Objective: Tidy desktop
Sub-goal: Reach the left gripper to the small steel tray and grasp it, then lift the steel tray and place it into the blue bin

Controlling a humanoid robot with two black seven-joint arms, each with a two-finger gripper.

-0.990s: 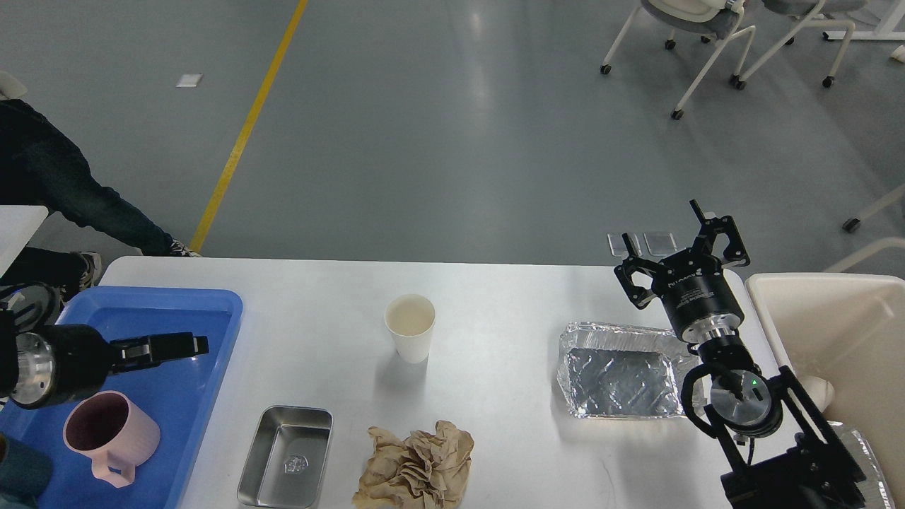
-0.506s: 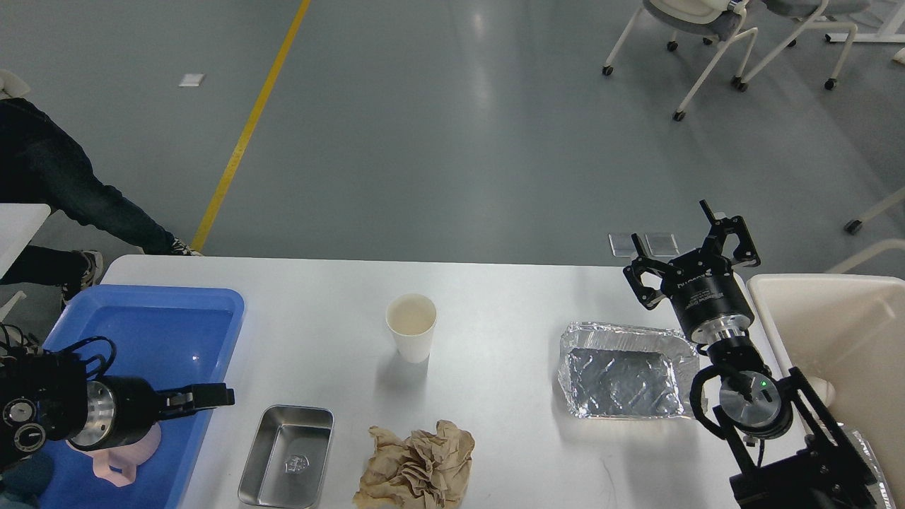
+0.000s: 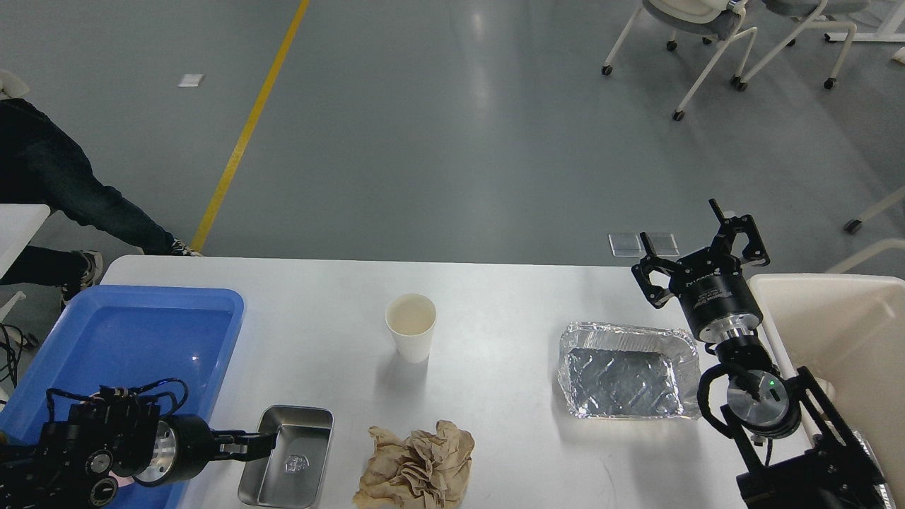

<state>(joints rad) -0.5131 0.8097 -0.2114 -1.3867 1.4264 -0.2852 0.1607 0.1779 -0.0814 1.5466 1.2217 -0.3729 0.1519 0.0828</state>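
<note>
- Left gripper [image 3: 260, 445] sits low at the steel tray's [image 3: 286, 457] left rim; its fingers look nearly together, grip unclear.
- Right gripper [image 3: 700, 251] hovers with fingers spread, empty, beyond the foil tray [image 3: 626, 370].
- The bench [image 3: 495, 311] carries a paper cup [image 3: 410, 327] and crumpled paper [image 3: 417, 466].

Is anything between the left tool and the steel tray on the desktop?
Nothing visible. The left tool already sits at the left rim of the steel tray on the desktop. The crumpled brown paper lies apart, on the tray's right.
</note>
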